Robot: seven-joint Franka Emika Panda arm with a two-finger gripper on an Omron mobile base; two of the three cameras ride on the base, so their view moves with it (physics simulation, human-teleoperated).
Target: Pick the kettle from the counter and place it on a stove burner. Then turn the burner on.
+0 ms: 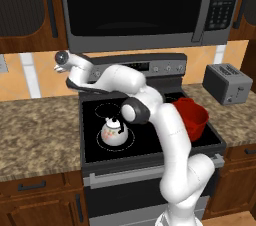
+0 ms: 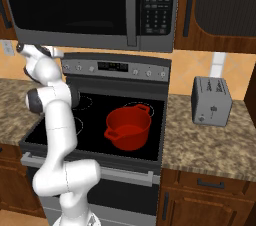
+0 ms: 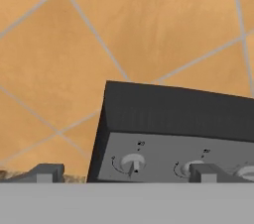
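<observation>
The small round white kettle (image 1: 114, 132) with reddish floral marks, a black arched handle and a black lid knob stands upright on the black glass cooktop (image 1: 150, 145), inside the large thin white-outlined burner circle (image 1: 101, 144) at the cooktop's front left corner, near its front edge. A larger red pot (image 1: 191, 118) with two side handles sits on the right half of the cooktop, well apart from the kettle. The mottled brown-and-tan granite tabletop (image 1: 35, 135) flanks the stove on both sides; a silver toaster (image 1: 227, 83) stands on its right stretch, near the back wall. The white arm reaches up and left over the cooktop, its hand (image 1: 65, 62) raised at the left end of the stove's grey control panel (image 1: 155, 67), close to the orange tiled wall (image 3: 124, 25). In the hand view the two grey fingertips (image 3: 47, 172) show wide apart at the bottom, so the jaws are spread and hold nothing, and between them lies the leftmost grey knob (image 3: 132, 162) of the panel, with a second knob (image 3: 187, 168) just beside it; whether any fingertip touches a knob is hard to tell from this angle. A dark microwave (image 2: 90, 5) hangs above the stove.
</observation>
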